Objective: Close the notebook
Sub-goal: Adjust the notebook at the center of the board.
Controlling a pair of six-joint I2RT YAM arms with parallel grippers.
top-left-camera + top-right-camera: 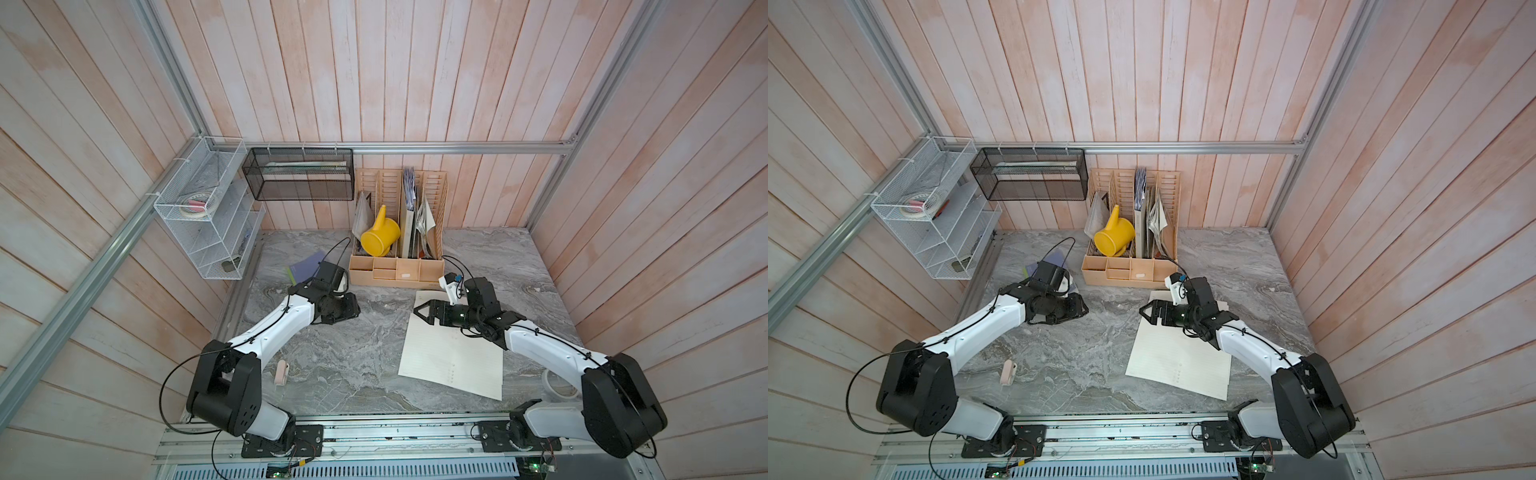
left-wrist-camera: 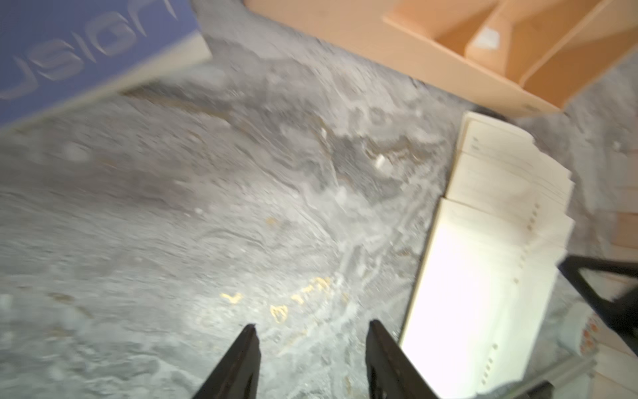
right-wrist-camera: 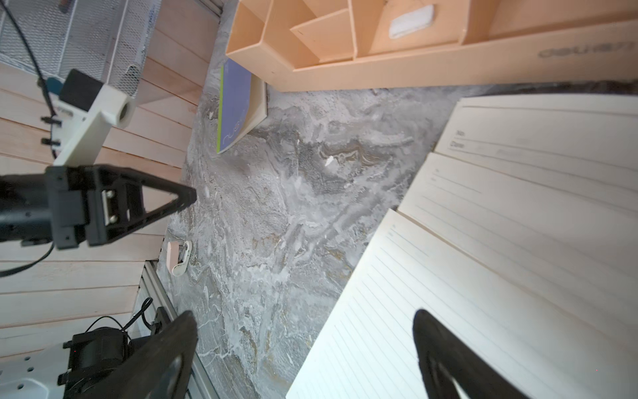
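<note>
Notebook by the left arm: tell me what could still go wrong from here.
1. The purple notebook looks closed, but the half-open left gripper is close by. Its wrist overlaps the notebook's corner in both top views, so a low pull-back could snag and shift it.
2. The right gripper hangs open over the loose lined sheets; a low sweep could scatter them.

Notebook (image 1: 305, 268) left of organiser (image 1: 395, 280) — loose sheets (image 1: 453, 353) right, on table (image 1: 353, 353)

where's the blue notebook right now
In a top view the blue notebook lies closed at the table's back left, just left of the orange desk organizer.
</note>
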